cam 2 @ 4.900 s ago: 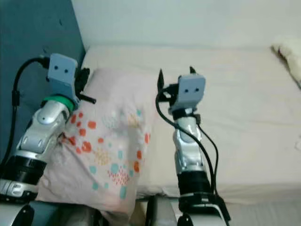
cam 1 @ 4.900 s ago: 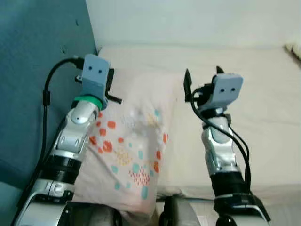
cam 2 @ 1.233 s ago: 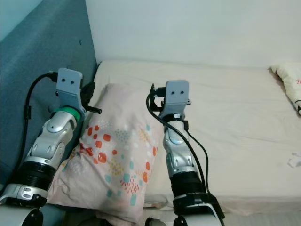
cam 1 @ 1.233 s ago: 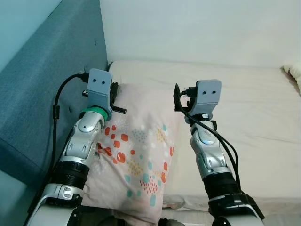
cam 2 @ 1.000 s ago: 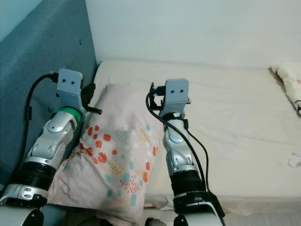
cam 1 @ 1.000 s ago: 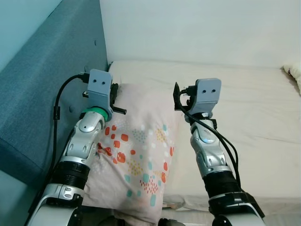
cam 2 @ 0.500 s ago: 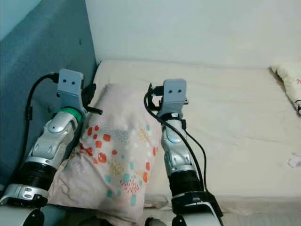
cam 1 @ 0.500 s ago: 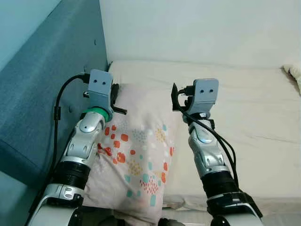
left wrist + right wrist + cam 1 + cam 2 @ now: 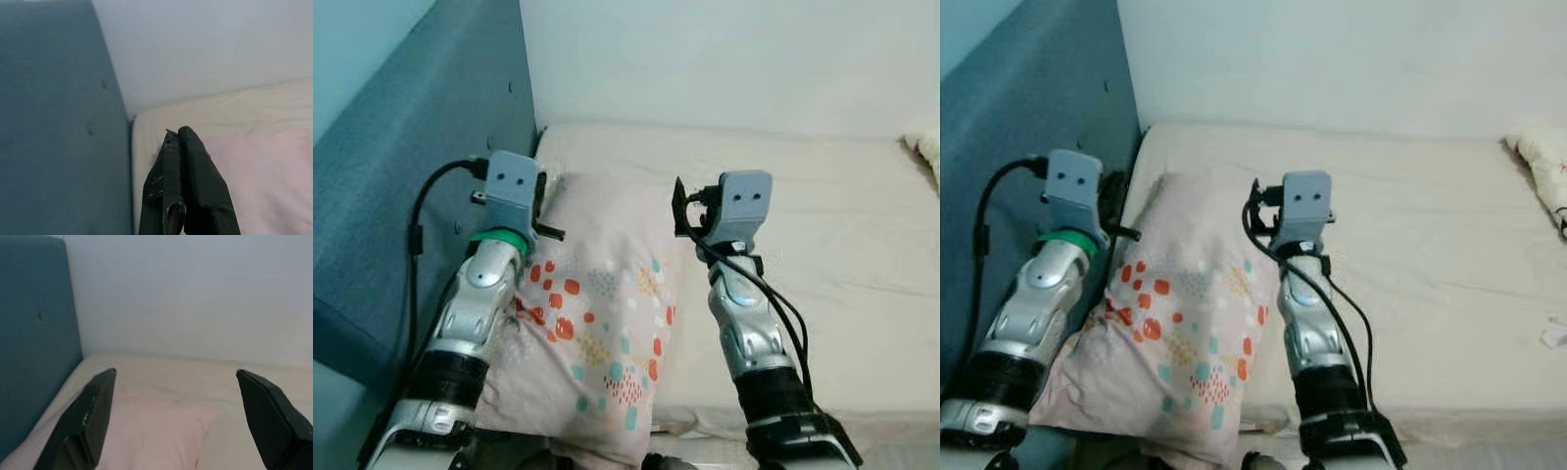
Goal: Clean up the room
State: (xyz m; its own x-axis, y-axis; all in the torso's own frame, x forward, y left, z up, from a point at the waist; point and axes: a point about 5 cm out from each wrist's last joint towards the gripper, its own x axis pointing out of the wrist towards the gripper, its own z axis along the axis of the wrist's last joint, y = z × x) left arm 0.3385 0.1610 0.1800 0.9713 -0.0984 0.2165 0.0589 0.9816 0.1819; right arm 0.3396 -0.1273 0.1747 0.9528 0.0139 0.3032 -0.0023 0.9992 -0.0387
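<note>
Pillow (image 9: 597,323) lay at the head-end corner of the bed (image 9: 842,215), against the headboard (image 9: 401,196), near edge overhanging the bed's front edge. Looked mostly placed. Left hand (image 9: 182,147) pinched shut on nothing, hovering at the pillow's headboard-side edge. Right hand (image 9: 176,406) spread wide over the pillow's far corner, empty. Second pale cushion (image 9: 1542,162) sat at the far right edge, probably left to tidy.

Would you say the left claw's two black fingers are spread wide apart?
No, the left claw has its two black fingers pressed together beside the pale pink patterned pillow.
</note>
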